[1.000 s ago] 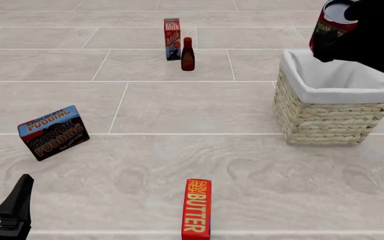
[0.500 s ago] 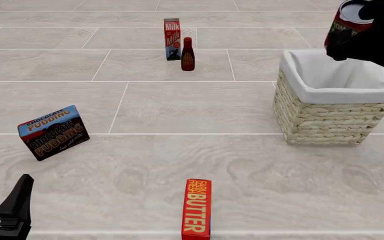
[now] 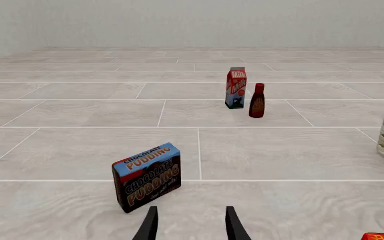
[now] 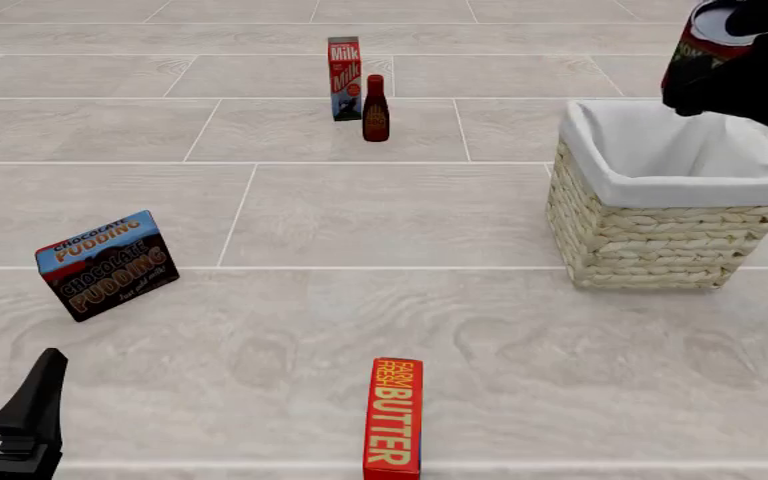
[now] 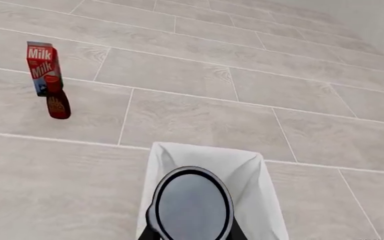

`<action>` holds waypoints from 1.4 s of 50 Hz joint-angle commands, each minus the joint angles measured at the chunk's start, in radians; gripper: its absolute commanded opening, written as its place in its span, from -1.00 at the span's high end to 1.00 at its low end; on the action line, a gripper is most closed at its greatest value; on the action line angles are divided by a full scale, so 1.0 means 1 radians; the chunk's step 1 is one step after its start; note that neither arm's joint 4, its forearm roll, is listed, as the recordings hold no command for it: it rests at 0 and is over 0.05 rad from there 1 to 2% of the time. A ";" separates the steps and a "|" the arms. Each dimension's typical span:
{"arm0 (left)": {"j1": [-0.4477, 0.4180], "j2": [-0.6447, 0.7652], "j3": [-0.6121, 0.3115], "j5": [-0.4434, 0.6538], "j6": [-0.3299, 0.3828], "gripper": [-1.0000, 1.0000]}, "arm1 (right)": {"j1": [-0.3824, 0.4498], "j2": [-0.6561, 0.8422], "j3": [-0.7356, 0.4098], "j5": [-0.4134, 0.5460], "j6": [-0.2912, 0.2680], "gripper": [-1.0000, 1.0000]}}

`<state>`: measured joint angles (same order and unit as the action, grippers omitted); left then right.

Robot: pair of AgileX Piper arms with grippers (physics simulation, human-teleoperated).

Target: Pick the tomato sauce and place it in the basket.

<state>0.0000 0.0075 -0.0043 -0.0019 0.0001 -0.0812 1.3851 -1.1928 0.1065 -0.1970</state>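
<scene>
At the upper right of the front frame the right claw grips the can (tilted, grey top showing) above the basket. The left claw, lower left, hangs open and empty near the pudding box.

red can, pale-straw basket, white lining

The right gripper carries the tomato sauce farther right and slightly higher, now above the basket.
</scene>
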 commanded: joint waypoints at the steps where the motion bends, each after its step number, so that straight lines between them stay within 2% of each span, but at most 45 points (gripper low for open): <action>1: 0.000 0.000 0.000 0.000 0.000 -1.00 | -0.010 0.035 -0.020 -0.013 0.029 1.00; 46: 0.000 0.000 0.000 0.000 0.000 -1.00 | -0.045 0.165 -0.066 -0.039 0.059 1.00; 70: 0.000 0.000 0.000 0.000 0.000 -1.00 | -0.045 0.208 -0.055 -0.062 0.074 1.00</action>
<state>0.0000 0.0075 -0.0043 -0.0019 0.0001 -0.1276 1.5779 -1.2499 0.0561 -0.1507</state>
